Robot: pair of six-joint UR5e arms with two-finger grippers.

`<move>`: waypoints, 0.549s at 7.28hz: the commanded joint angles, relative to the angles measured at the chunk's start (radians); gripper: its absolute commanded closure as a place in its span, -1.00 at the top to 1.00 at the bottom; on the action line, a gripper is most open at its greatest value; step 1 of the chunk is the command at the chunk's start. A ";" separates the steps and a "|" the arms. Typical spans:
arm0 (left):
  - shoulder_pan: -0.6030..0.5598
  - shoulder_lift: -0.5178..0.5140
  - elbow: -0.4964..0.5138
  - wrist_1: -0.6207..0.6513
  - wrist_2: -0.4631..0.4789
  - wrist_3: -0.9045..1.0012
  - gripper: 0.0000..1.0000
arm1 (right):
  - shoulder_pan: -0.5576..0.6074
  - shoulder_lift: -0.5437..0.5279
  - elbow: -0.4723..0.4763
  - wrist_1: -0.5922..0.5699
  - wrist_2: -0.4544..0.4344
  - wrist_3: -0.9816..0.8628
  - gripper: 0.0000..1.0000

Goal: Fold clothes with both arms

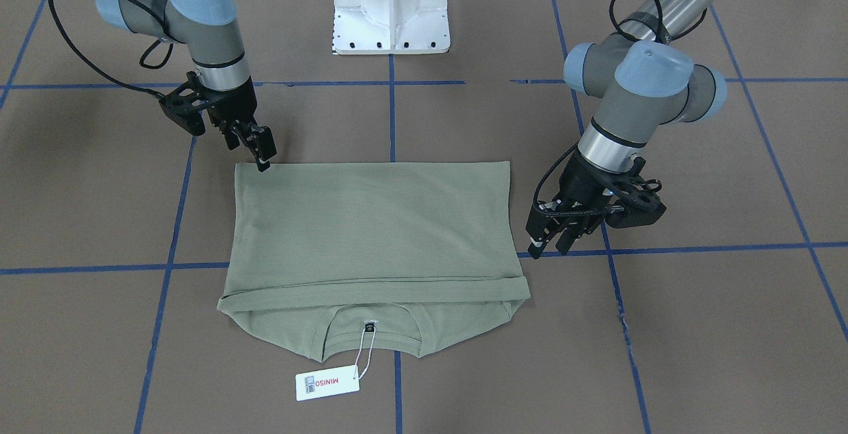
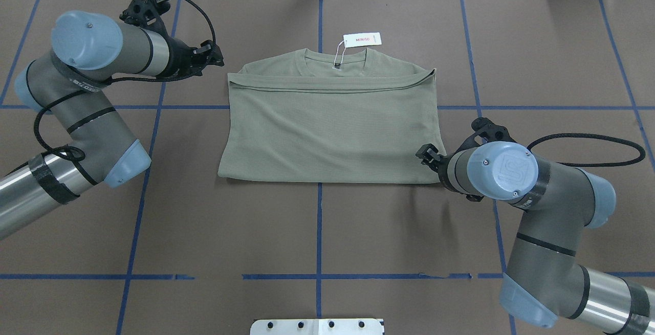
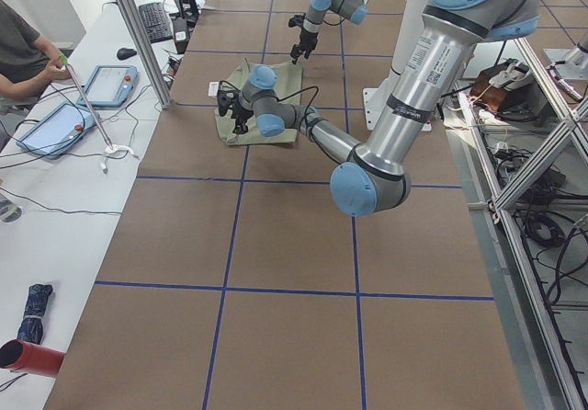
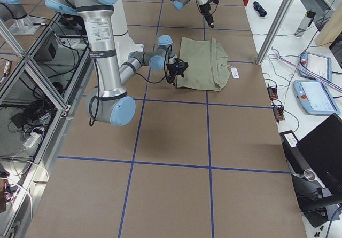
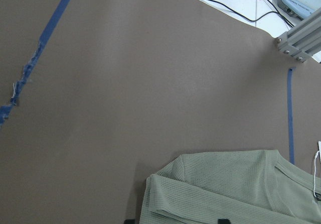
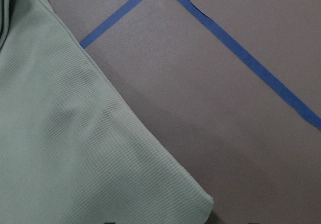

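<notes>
The brown worktop [image 2: 317,232], crossed by blue tape lines [image 2: 317,276], carries the olive-green shirt [image 2: 327,130] lying flat as a folded rectangle in the middle, its straight folded edge nearest the robot. The right arm [image 2: 542,212] reaches in from the near right with a bent elbow and its wrist tipped down over the shirt's near right corner. The right gripper [image 1: 255,152] has its jaws parted, one fingertip touching or just above the cloth at that corner, with nothing clamped. Farther out, the left arm [image 2: 87,120] doubles back at the elbow, its wrist turned sideways toward the shirt. The left gripper [image 1: 548,247] hangs just beside the far left corner, over bare worktop. Its jaws stand apart and hold nothing; the wrist view shows the shirt's shoulder corner lying just ahead of them. Beyond a folded layer's edge that runs straight across, the collar [image 2: 335,59] and black neck label [image 1: 370,322] show. The white hang tag [image 2: 362,39] lies on the worktop past the collar, on its string.
</notes>
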 commanded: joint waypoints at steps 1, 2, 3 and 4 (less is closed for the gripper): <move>-0.001 0.000 0.001 0.001 0.003 0.006 0.24 | -0.001 0.002 -0.024 0.000 -0.004 -0.001 0.57; -0.001 0.000 0.001 0.001 0.003 0.008 0.24 | -0.001 0.005 -0.027 0.000 -0.018 0.000 0.51; -0.003 0.000 0.001 0.001 0.003 0.008 0.24 | -0.001 0.002 -0.028 0.000 -0.019 -0.001 0.46; -0.003 0.000 0.001 0.001 0.003 0.008 0.24 | -0.001 0.005 -0.028 0.000 -0.019 0.005 0.31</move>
